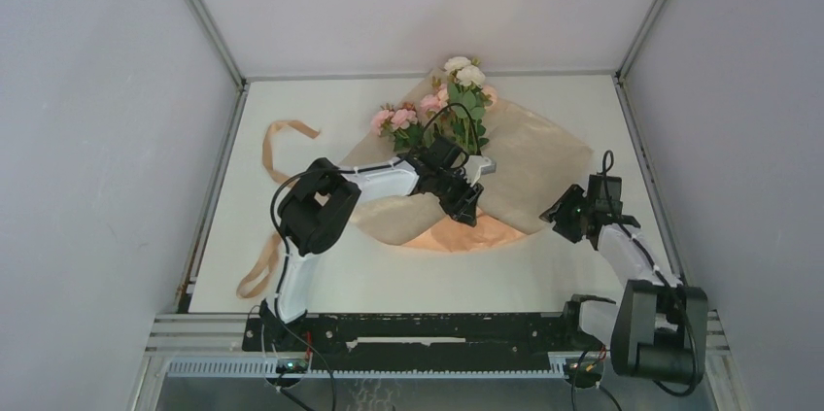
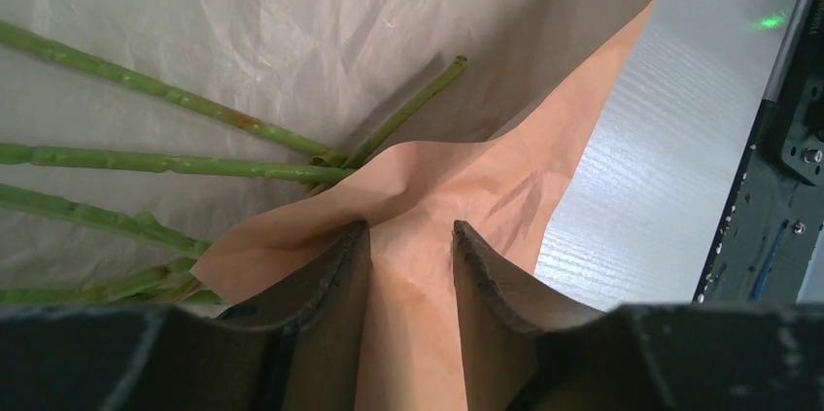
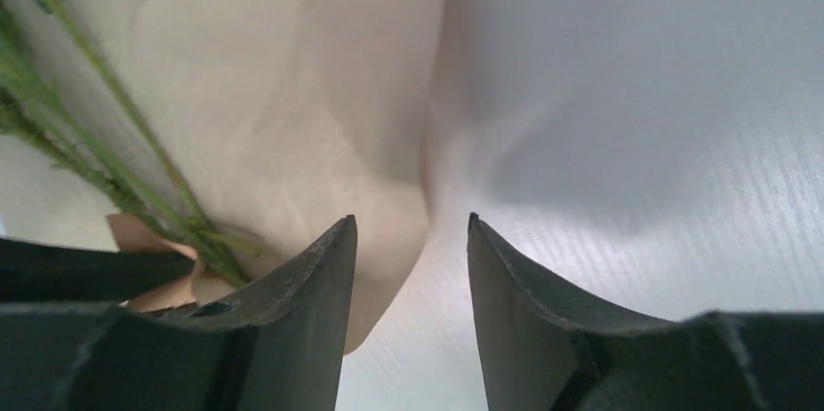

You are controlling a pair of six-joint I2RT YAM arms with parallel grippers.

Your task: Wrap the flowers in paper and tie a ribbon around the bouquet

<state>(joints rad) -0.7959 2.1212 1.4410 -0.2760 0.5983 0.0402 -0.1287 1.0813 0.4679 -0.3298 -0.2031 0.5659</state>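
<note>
- The ribbon (image 1: 280,134) lies on the left side of the table (image 1: 321,100). It makes one open loop near the far left and trails toward the near edge, well apart from the paper.
- The left arm reaches from its base to the middle of the table. The left gripper (image 1: 466,209) is over the near edge of the paper (image 1: 530,163).
- In the left wrist view the left gripper (image 2: 408,231) has its fingers (image 2: 340,275) set apart. An orange flap (image 2: 457,178) of the paper, folded up over the stem ends, fills the gap between them. The gap is wide and the jaws show no pinch on the sheet.
- The flowers (image 1: 437,105) lie on the pale side of the paper, with the pink and white heads toward the far edge. The green stems (image 2: 175,163) point toward the near side, and their ends are tucked under the orange flap.
- The paper spreads out on both sides of the flowers and is not rolled into a cone.
- The right gripper (image 1: 556,217) is at the paper's right near edge. In the right wrist view the right gripper (image 3: 413,226) has its fingers parted with nothing held. The paper's edge and the bare table (image 3: 632,139) show in the gap.
</note>
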